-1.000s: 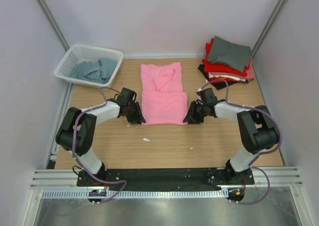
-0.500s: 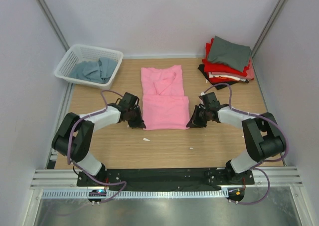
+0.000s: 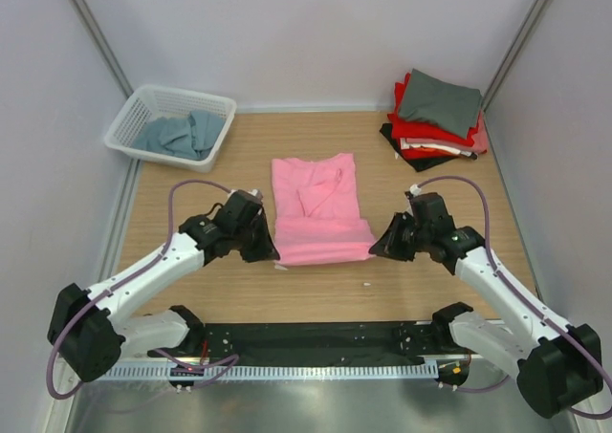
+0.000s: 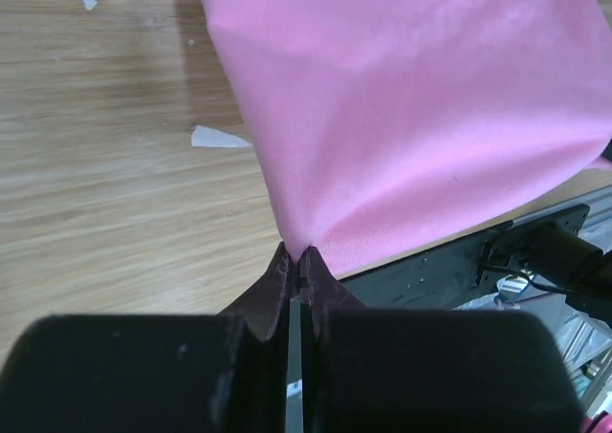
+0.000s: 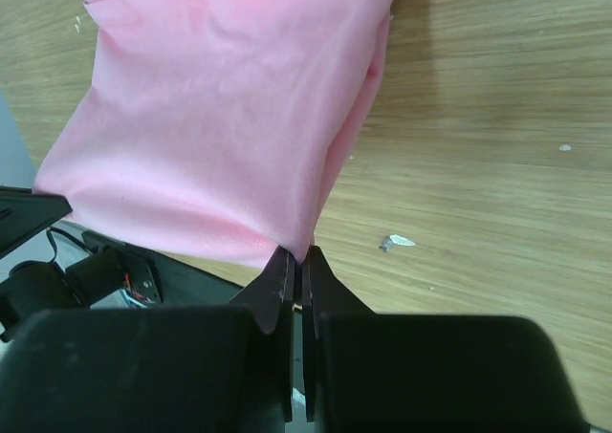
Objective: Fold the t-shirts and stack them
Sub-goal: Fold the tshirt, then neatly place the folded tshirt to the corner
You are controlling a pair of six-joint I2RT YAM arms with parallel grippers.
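A folded stack [image 3: 437,118] sits at the far right corner of the table [image 3: 316,290], and grey-blue shirts [image 3: 177,135] wait in the basket [image 3: 182,92]. The pink shirt [image 3: 318,208] lies mid-table, part-folded. The left pincer [image 4: 298,264] and right pincer [image 5: 298,261] each pinch a near corner, seemingly lifted. Bare wood surrounds the shirt; walls stand close on both sides.

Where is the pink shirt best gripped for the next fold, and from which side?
At its two near corners, one from each side. The pink shirt is folded into a rough rectangle, so pinching both corners keeps the near edge straight. The left gripper is shut on the left corner, the right gripper on the right one.
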